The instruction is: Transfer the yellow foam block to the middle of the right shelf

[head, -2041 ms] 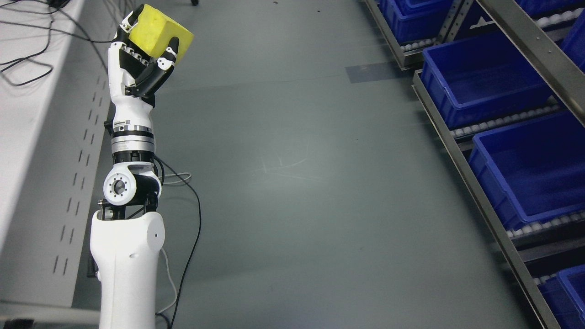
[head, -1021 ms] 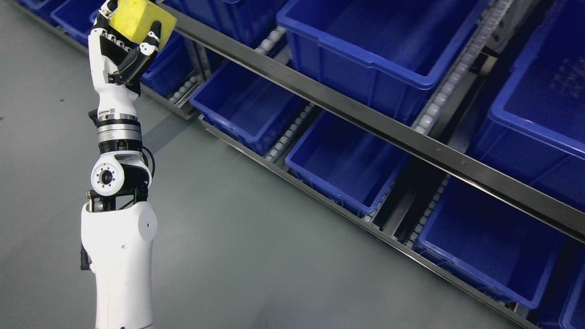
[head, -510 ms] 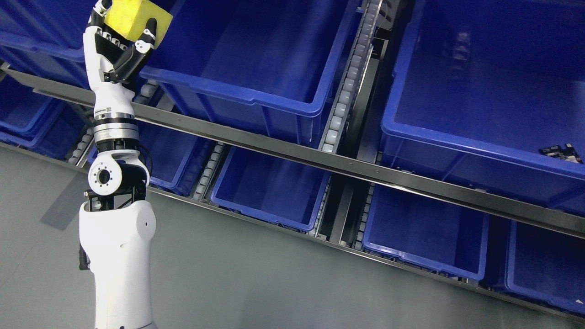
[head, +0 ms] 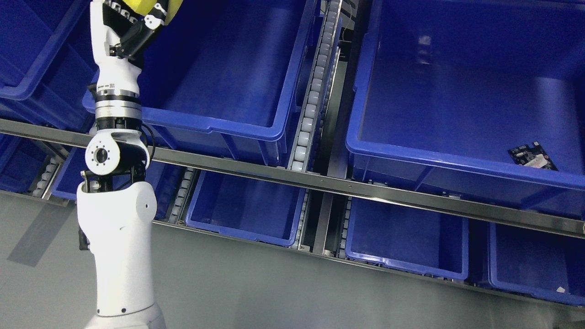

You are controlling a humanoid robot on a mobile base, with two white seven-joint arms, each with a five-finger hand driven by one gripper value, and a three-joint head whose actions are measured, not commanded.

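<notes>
My left hand point(head: 132, 20) is raised at the top left of the head view, partly cut off by the top edge. Its fingers are shut on the yellow foam block point(head: 148, 5), of which only the lower edge shows. The hand is above the left part of a large blue bin point(head: 219, 123) on the upper shelf level. The metal shelf rail point(head: 329, 185) runs across below it. My right arm is not in view.
Another large blue bin point(head: 457, 160) at the right holds a small circuit board point(head: 532, 156). A roller track point(head: 313, 96) runs between the two bins. Smaller blue bins point(head: 242, 228) sit on the lower level. Grey floor point(head: 274, 292) lies in front.
The camera has swung from the floor to face the shelf and keeps shifting. My left hand still holds the block and now sits higher in the picture, with the block nearly out of frame.
</notes>
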